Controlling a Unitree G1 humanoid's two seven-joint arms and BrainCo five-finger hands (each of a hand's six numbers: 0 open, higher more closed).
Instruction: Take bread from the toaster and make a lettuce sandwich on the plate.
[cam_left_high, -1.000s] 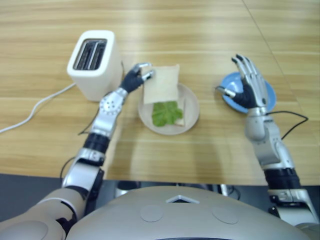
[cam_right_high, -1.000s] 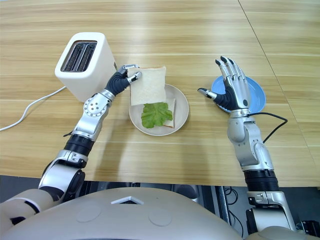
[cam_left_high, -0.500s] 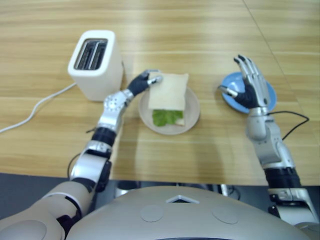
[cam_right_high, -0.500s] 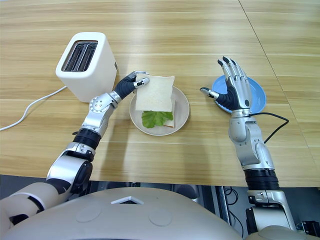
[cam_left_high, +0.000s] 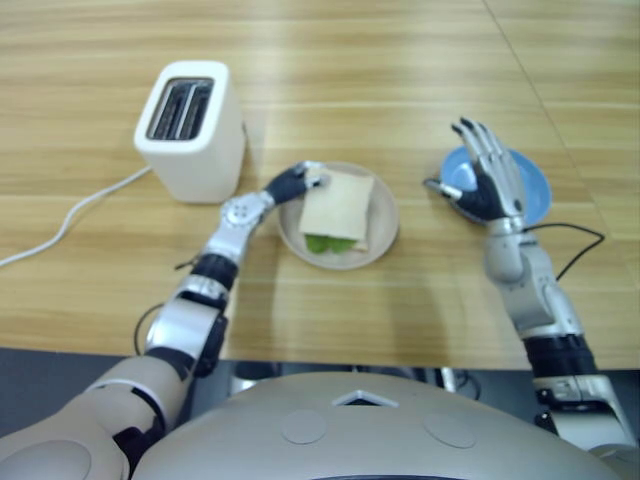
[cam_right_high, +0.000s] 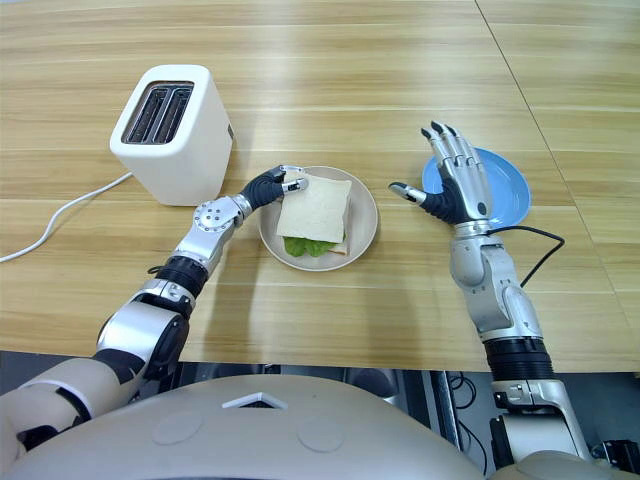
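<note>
A white toaster (cam_right_high: 171, 131) stands at the back left with both slots dark. On the beige plate (cam_right_high: 364, 228) lies a lower bread slice with green lettuce (cam_right_high: 303, 246) showing at its front edge. A top bread slice (cam_right_high: 317, 208) rests tilted over the lettuce, and my left hand (cam_right_high: 270, 184) pinches its left corner at the plate's left rim. My right hand (cam_right_high: 450, 190) is held up with fingers spread, over the left edge of the blue plate (cam_right_high: 508, 184), holding nothing.
The toaster's white cord (cam_right_high: 55, 223) trails off to the left over the wooden table (cam_right_high: 330, 60). A black cable (cam_right_high: 537, 250) runs from my right wrist across the table on the right.
My left hand has carried the top slice right and down, from beside the toaster onto the lettuce on the plate. My right hand has drifted slightly left and lower.
</note>
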